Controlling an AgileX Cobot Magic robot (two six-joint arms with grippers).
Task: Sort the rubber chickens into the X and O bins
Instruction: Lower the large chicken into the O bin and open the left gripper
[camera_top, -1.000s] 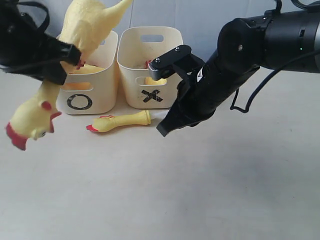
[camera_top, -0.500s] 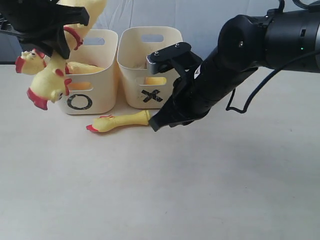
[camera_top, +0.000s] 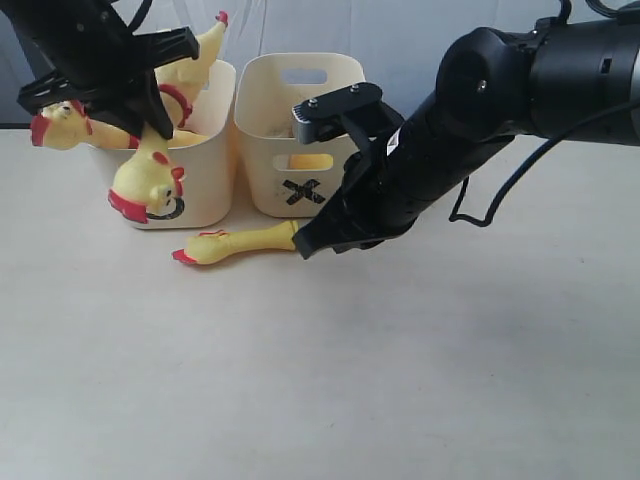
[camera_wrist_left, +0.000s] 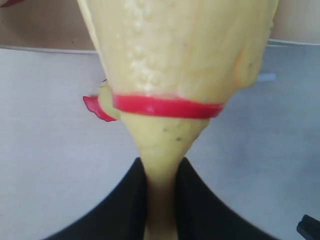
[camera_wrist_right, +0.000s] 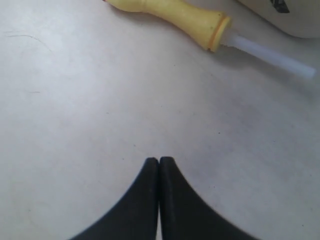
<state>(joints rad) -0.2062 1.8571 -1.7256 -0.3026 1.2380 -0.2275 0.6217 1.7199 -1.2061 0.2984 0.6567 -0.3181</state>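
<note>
Swung rightward and down: rubber chicken (camera_top: 146, 182), now dangling head-down before O bin (camera_top: 214, 150). Pinched at neck by left gripper (camera_wrist_left: 160, 169). Right gripper (camera_wrist_right: 159, 163) pressed together, empty, raised clear of neck piece (camera_top: 246, 241) lying before X bin (camera_top: 262, 135).

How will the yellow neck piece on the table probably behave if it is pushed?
Its rounded, tapered shape suggests the neck piece may roll in a curve. It looks small and rubbery, so probably light and slightly bendy.
</note>
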